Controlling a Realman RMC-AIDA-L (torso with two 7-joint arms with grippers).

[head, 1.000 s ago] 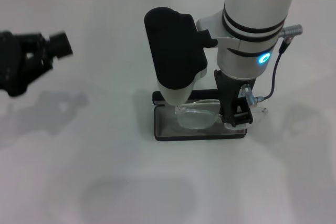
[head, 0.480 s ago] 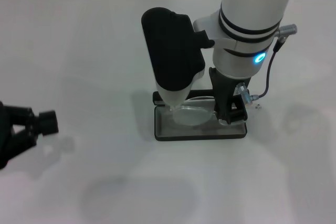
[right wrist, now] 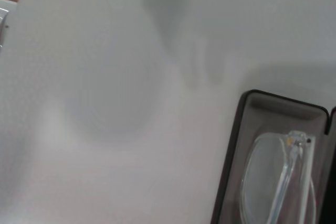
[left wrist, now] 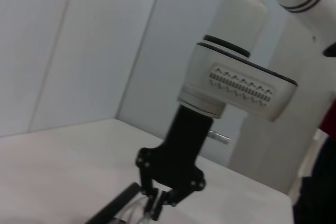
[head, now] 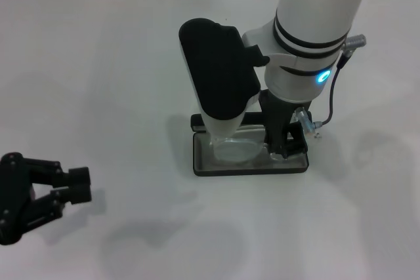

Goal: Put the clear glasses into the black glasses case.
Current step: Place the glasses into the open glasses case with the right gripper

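Left tool [head: 77, 184] hangs over the desk [head: 98, 63] near its front-left edge, fingers slightly open, holding nothing. Mid-desk, black glasses case [head: 249, 165] lies open; clear glasses [head: 233, 147] inside, right tool [head: 279, 152] reaching in, grip unclear.

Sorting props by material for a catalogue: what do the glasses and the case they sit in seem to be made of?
The clear wraparound glasses look like transparent glossy plastic: the grey lining shows through the lens. The black rectangular glasses case seems a hard, matte shell with rounded corners; its grey inside looks soft, perhaps felt. The right gripper hangs over them.
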